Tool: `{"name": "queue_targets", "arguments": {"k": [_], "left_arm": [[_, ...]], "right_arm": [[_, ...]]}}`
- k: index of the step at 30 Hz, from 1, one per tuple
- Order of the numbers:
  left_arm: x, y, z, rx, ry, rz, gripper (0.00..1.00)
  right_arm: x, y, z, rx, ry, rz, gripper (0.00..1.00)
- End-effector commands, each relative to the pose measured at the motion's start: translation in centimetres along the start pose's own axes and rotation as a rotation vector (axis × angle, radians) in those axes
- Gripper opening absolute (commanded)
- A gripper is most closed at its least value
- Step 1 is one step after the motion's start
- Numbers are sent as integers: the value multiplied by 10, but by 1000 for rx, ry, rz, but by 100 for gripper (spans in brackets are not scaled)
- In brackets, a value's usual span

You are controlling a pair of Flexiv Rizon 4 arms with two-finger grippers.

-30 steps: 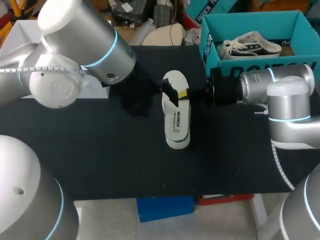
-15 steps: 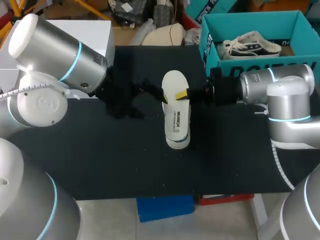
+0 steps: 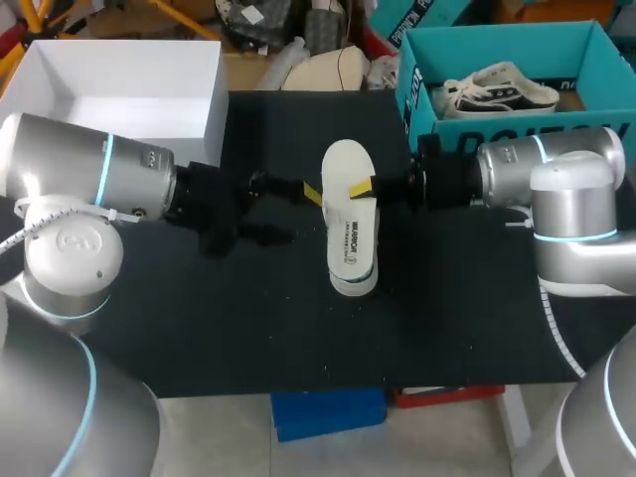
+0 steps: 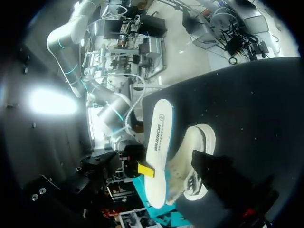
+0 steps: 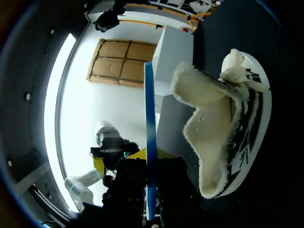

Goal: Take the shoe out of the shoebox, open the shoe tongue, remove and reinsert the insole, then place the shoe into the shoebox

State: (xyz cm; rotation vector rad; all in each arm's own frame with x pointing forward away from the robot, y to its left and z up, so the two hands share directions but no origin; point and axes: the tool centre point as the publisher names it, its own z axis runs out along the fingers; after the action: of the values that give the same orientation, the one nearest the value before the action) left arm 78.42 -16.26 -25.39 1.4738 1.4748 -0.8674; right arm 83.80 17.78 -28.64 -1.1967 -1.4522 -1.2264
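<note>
Insole (image 3: 350,214) reinsert step prob: R gripper (image 3: 363,186) at 3 o'clock pinches it over shoe (image 5: 213,118), L gripper (image 3: 293,214) spread, empty at 9 o'clock; next needs it fed into opening.

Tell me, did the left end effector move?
Yes. The left end effector has pulled back from the insole, toward the white box.

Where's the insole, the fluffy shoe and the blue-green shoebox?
insole (image 3: 346,224), head view, on its flat white middle.
shoe (image 5: 209,118), right wrist view, on its fluffy lining.
shoebox (image 3: 452,127), head view, on its front wall.
</note>
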Motion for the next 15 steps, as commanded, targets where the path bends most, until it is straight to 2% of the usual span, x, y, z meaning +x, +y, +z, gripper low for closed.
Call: {"name": "queue_targets", "arguments": {"k": [1, 6, 15], "left_arm": [[12, -3, 4, -54, -184, 12, 100], [18, 3, 8, -111, -277, -1, 100], [24, 20, 30, -106, -372, -31, 100]], "right_arm": [[0, 0, 0, -1, -1, 1, 0], [0, 0, 0, -1, -1, 1, 0], [0, 0, 0, -1, -1, 1, 0]]}}
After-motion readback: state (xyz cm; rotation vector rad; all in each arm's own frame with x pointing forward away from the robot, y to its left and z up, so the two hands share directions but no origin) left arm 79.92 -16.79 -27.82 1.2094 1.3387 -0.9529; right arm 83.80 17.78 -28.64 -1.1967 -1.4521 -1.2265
